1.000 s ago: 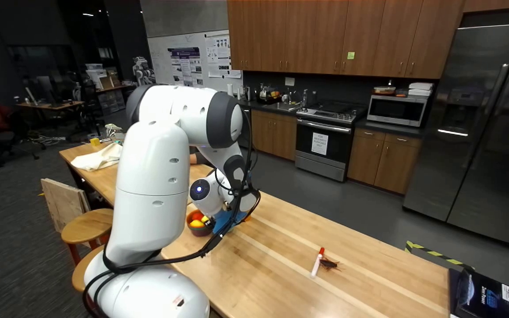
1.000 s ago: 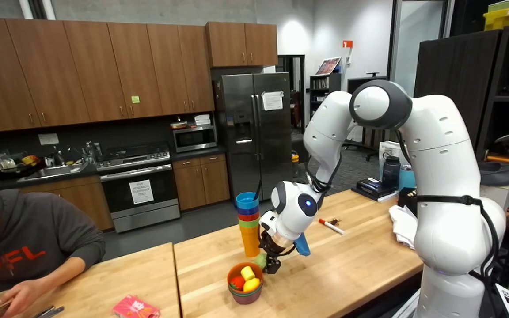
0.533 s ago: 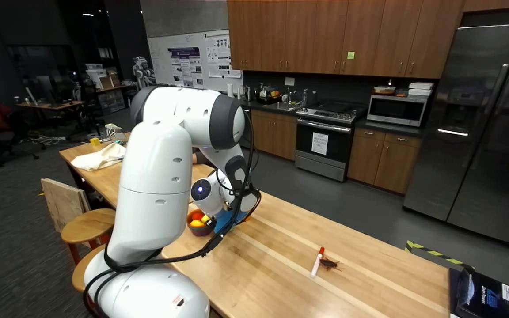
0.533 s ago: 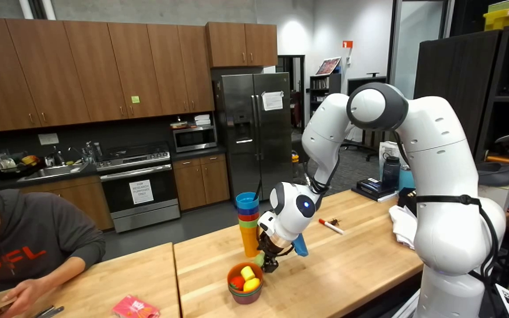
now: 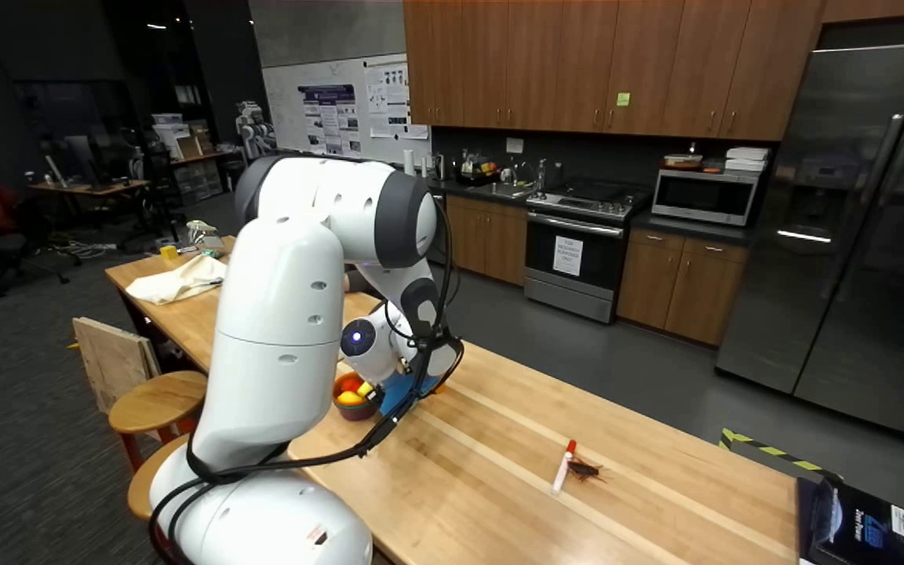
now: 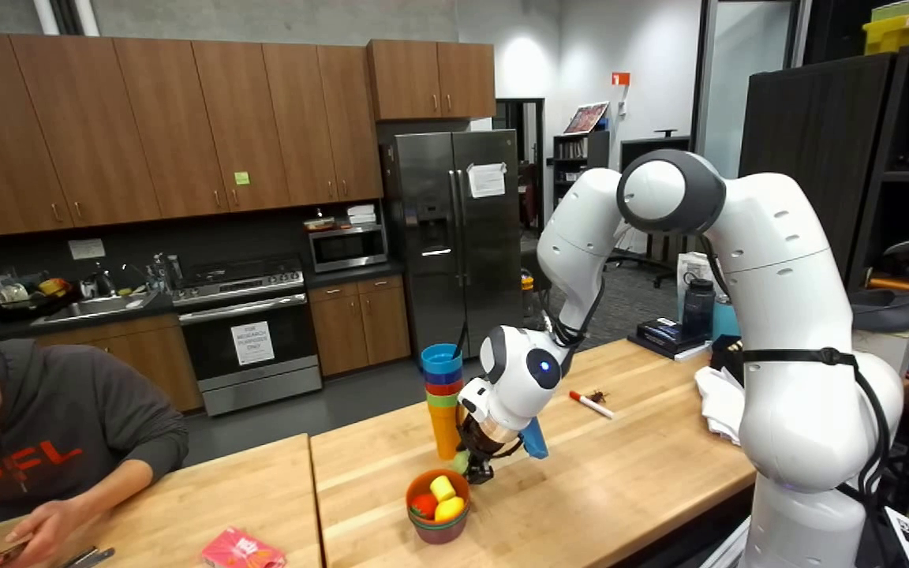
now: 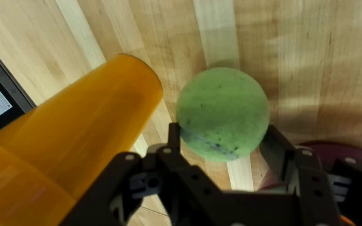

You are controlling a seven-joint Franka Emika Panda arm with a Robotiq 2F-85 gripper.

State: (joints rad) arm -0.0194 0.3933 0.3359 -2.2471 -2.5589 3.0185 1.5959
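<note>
Beneath the gripper [image 7: 222, 135], the same wooden table [image 6: 596, 489] as a second ago. Above, an arm [image 6: 786, 268] slightly lower at the elbow since then in both exterior views, and eased a touch toward the cups [image 6: 443, 394] at the wrist. Near one fingertip [image 7: 174, 138], those cups in an upright stack, orange lowest, unmoved. Near the opposite fingertip, a bowl [image 6: 437, 536], likewise unmoved. At the arm's end, the gripper itself, shifted slightly closer to that bowl and now clasping a ball [image 7: 223, 110], with a fingertip against either side. In that grasp, flanked by cups and bowl, the ball [image 6: 460, 462]: in an exterior view, more covered by the gripper than a second ago. Round, so alike along every axis, with a faint bluish seam slanting from the fingertip beside the cups toward the other. Dull green and matte, scattered with small dark specks.
</note>
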